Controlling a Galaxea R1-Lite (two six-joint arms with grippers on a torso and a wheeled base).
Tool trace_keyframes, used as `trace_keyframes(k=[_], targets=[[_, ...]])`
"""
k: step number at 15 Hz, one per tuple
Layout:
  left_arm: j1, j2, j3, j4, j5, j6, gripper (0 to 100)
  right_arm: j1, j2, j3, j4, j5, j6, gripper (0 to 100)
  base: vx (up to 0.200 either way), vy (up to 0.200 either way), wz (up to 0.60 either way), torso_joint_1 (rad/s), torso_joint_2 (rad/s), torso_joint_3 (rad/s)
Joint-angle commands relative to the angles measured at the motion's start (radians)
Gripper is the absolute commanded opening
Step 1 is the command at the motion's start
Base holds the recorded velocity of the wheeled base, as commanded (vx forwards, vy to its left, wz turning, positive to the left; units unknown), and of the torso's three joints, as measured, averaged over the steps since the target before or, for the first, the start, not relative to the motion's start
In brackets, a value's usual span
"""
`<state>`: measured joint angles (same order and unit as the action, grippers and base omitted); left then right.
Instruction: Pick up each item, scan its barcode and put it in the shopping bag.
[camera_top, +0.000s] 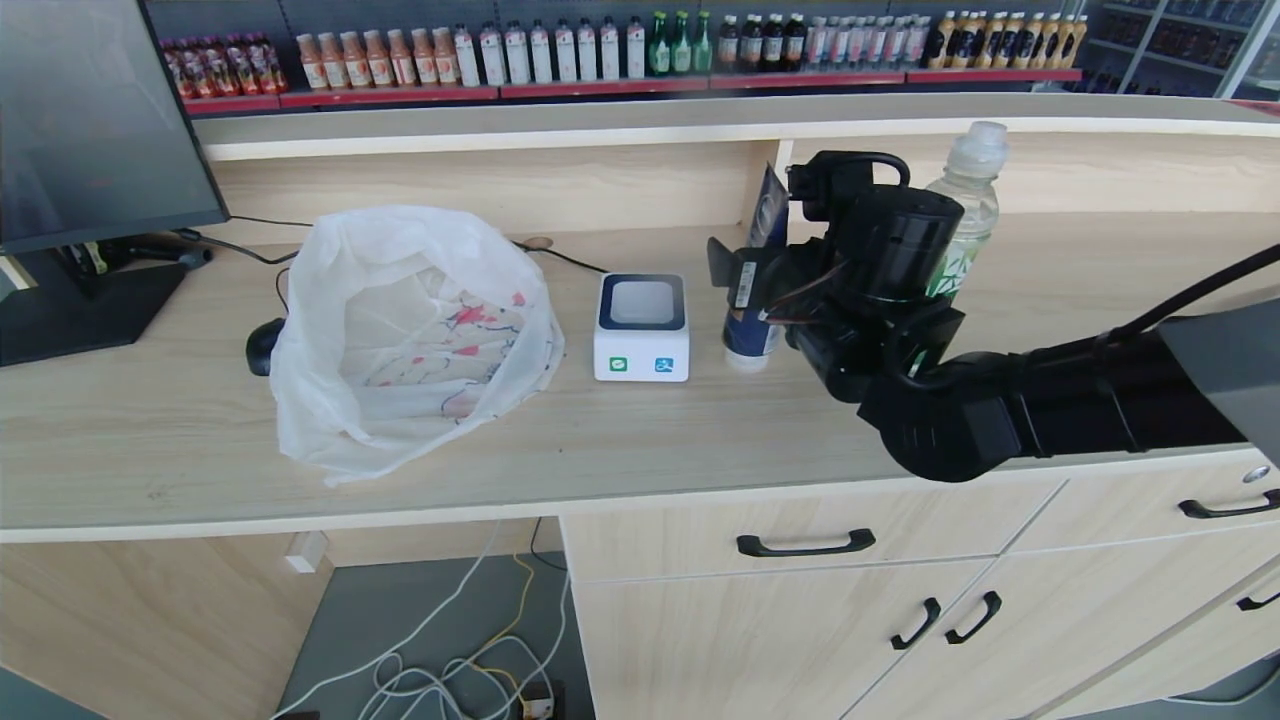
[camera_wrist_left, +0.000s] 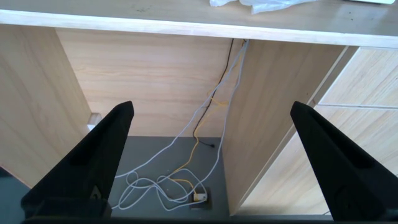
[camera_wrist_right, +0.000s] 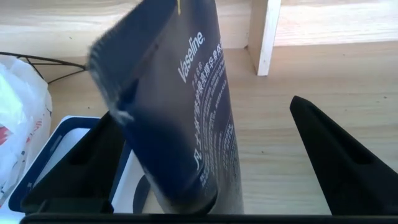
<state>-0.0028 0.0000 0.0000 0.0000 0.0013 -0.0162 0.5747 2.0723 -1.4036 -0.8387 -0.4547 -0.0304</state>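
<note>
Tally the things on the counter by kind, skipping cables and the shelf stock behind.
Tube: 1
Drink bottle: 1
Barcode scanner: 1
Shopping bag: 1
Mouse: 1
Monitor: 1
Total: 6

My right end effector (camera_wrist_right: 205, 112) has its 2 black fingers (camera_wrist_right: 339, 168) spread wide. A dark blue tube (camera_wrist_right: 186, 118) stands tilted between them, its crimped end leaning toward the shopping bag (camera_wrist_right: 18, 106). The tube sits close against 1 finger, and the other finger is well apart from it. Partly hidden behind the tube, I see the white-and-blue scanner (camera_wrist_right: 50, 149) on the pale wooden desk (camera_wrist_right: 323, 81), near the bag. A black cable (camera_wrist_right: 37, 59) runs past the bag. A pale upright divider (camera_wrist_right: 264, 31) rises at the desk's back.
</note>
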Motion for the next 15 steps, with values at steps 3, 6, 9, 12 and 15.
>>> trace_keyframes(k=[3,6,9,12,15], targets=[[0.001,0.002,0.000,0.000,0.000,-0.001,100,0.001,0.034,0.003,-0.051,-0.004,0.010,100,0.000,0.000,0.00,0.000,0.00,0.000],[0.001,0.000,0.000,0.000,0.000,-0.001,100,0.001,0.046,0.022,-0.085,-0.004,0.006,100,0.000,0.000,0.00,0.000,0.00,0.000],[0.001,0.000,0.000,0.000,0.000,-0.001,100,0.001,0.048,0.025,-0.086,-0.004,0.007,100,0.000,0.000,0.00,0.000,0.00,0.000],[0.001,0.000,0.000,0.000,0.000,-0.001,100,0.001,0.052,0.037,-0.088,-0.002,0.010,100,0.000,0.000,0.00,0.000,0.00,0.000],[0.001,0.000,0.000,0.000,0.000,-0.001,100,-0.001,0.055,0.045,-0.089,-0.001,0.014,100,0.000,0.000,0.00,0.000,0.00,0.000]])
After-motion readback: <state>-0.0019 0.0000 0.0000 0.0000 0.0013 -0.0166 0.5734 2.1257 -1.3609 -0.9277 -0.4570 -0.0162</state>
